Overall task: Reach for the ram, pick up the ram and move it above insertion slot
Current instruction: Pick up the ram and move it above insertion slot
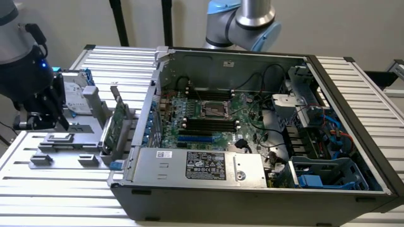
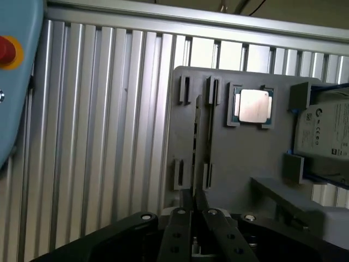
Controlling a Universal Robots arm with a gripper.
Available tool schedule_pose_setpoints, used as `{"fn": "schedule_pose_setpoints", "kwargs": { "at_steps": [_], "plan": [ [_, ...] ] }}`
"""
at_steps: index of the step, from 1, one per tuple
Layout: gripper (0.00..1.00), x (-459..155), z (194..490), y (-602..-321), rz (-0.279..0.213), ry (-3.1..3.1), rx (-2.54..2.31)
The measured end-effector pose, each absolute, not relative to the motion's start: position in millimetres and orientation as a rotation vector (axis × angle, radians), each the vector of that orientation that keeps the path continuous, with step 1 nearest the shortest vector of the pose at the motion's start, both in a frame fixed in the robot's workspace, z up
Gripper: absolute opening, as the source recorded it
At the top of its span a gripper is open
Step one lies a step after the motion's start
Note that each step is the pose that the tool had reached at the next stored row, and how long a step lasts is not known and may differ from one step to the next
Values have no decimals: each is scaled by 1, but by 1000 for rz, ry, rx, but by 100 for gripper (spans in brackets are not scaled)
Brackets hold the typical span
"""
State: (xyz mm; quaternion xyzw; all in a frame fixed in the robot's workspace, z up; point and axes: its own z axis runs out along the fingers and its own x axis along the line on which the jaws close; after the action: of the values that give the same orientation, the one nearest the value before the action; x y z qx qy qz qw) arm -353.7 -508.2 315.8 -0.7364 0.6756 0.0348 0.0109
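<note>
**Exterior view.** The gripper hangs at the exterior view's left, above the grey parts fixture on the ribbed aluminium worktop. The open computer case stands just beside the fixture, toward the exterior view's right. The motherboard and its black memory slots lie on the floor of the case, well apart from the gripper. A tall green expansion card stands on edge between the gripper and the case wall. A second arm stands behind the case.

**Wrist view.** The jaws are clenched almost together. The ram appears edge-on as a thin strip. Its long axis runs straight away from the fingertips, in line with the fixture's paired holder notches. Its near end meets the jaws, so the jaws are judged to be grasping it. It has cleared the notches. A processor sits in its pocket beside the ram, and a hard drive lies beyond that.

**Surface and room.** The slotted worktop has open space on the side away from the hard drive.
</note>
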Motion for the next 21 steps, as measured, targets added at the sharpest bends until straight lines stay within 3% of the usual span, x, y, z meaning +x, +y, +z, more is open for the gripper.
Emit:
{"fn": "schedule_pose_setpoints", "kwargs": {
  "at_steps": [21],
  "plan": [
    [14, -266, 412, -508, 140, 2101, -2312]
  ]
}}
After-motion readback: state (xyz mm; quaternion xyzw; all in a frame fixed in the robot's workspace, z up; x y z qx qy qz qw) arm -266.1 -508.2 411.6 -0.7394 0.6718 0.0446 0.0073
